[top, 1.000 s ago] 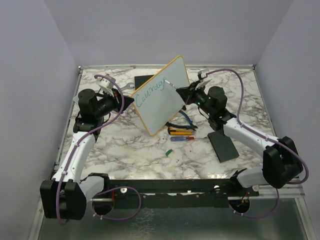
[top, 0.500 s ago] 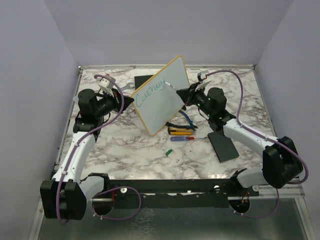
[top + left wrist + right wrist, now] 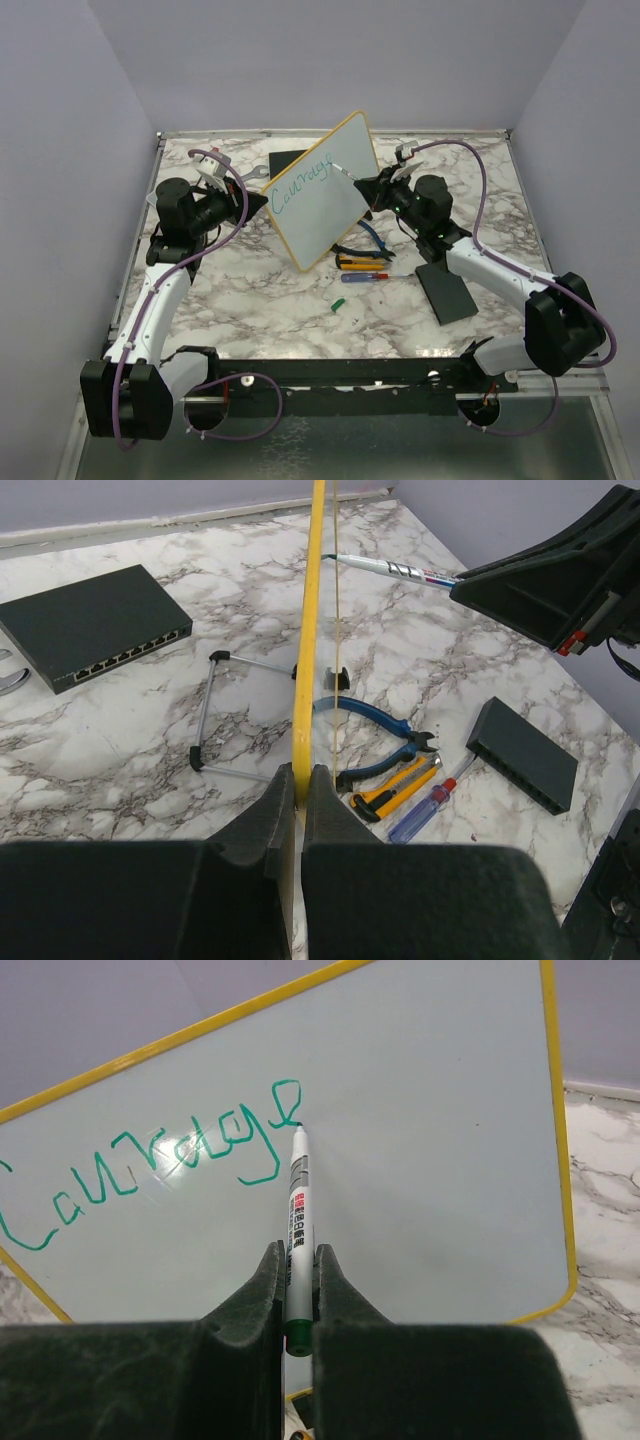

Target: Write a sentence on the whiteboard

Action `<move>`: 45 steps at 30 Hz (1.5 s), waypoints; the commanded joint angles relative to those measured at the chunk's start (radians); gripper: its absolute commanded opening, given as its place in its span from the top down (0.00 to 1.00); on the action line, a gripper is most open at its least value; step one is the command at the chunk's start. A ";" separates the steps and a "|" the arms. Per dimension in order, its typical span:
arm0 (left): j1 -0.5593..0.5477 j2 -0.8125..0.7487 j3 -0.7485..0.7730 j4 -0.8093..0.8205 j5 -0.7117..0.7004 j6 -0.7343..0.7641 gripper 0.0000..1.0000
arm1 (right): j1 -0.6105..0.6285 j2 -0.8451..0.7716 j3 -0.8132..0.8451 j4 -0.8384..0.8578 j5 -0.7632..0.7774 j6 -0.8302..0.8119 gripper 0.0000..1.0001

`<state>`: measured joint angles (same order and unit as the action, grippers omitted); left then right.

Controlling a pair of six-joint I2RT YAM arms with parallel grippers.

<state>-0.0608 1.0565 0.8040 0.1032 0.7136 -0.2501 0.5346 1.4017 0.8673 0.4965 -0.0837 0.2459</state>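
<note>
The whiteboard [image 3: 325,195] with a thin yellow rim stands tilted on its edge in the middle of the table. Teal cursive writing [image 3: 300,185] on it reads "Courage"; it also shows in the right wrist view [image 3: 150,1155]. My left gripper [image 3: 298,780] is shut on the whiteboard's yellow edge [image 3: 308,650], seen edge-on. My right gripper [image 3: 297,1265] is shut on a silver marker [image 3: 297,1210] with a green cap end. The marker's tip touches the board at the end of the last letter. The marker shows in the left wrist view [image 3: 390,570].
Blue pliers [image 3: 375,725], a yellow utility knife [image 3: 395,788] and a blue screwdriver [image 3: 425,810] lie beside the board's foot. A green cap [image 3: 337,303] lies nearer. Black boxes lie at the right [image 3: 446,290] and at the back [image 3: 90,625]. A wire stand [image 3: 235,715] lies by the board.
The marker tip has moved a little as the last letter of "Courage" was drawn. The left arm and the board have not moved.
</note>
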 commanded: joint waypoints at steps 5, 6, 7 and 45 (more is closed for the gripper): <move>0.001 -0.021 -0.008 0.028 0.020 0.021 1.00 | -0.001 0.029 0.015 -0.035 0.051 -0.004 0.99; 0.001 -0.021 -0.008 0.027 0.020 0.021 1.00 | -0.001 0.030 0.017 -0.032 0.054 -0.003 0.99; 0.000 -0.021 -0.009 0.028 0.020 0.021 1.00 | -0.001 0.030 0.019 -0.032 0.056 -0.003 0.99; 0.000 -0.033 -0.014 0.028 -0.019 0.017 1.00 | -0.012 -0.100 0.015 -0.119 0.148 -0.065 0.99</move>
<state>-0.0628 1.0508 0.8013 0.1036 0.7097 -0.2497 0.5346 1.3254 0.8837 0.4290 0.0086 0.2222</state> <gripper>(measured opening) 0.020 0.064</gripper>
